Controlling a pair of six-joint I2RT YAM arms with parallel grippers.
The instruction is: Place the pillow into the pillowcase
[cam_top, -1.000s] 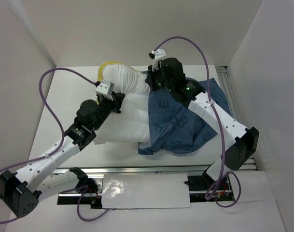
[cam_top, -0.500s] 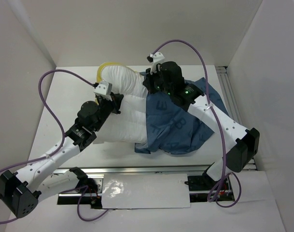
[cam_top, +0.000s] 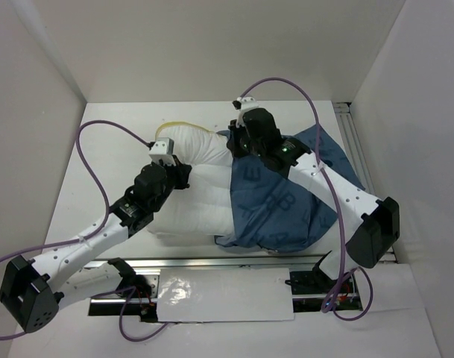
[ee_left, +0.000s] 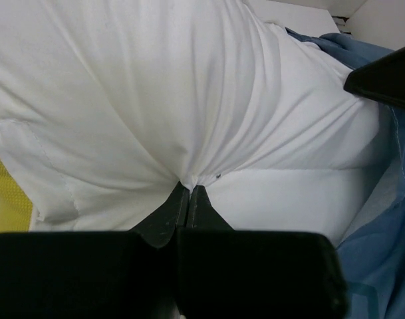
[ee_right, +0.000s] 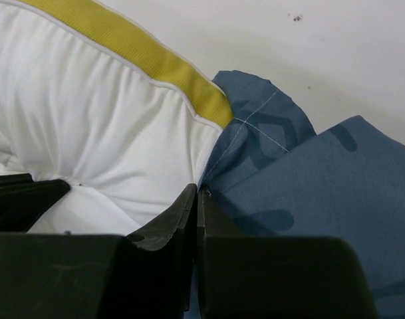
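pinching white fabric, left fingers [ee_left: 167,216] clamp a fold of the pillow [cam_top: 200,186]; right fingers [ee_right: 170,219] nip the pillowcase [cam_top: 286,205] hem, pillow's right part inside it, both held up above the table [cam_top: 115,156].

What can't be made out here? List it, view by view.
Top view: right end of the pillow, covered by the pillowcase.
Top view: fingertips of the left gripper and right gripper, under their own wrists.
Left wrist view: the pillow's outline, cut by the frame.
Right wrist view: most of the pillowcase's mouth, behind the closed fingers.
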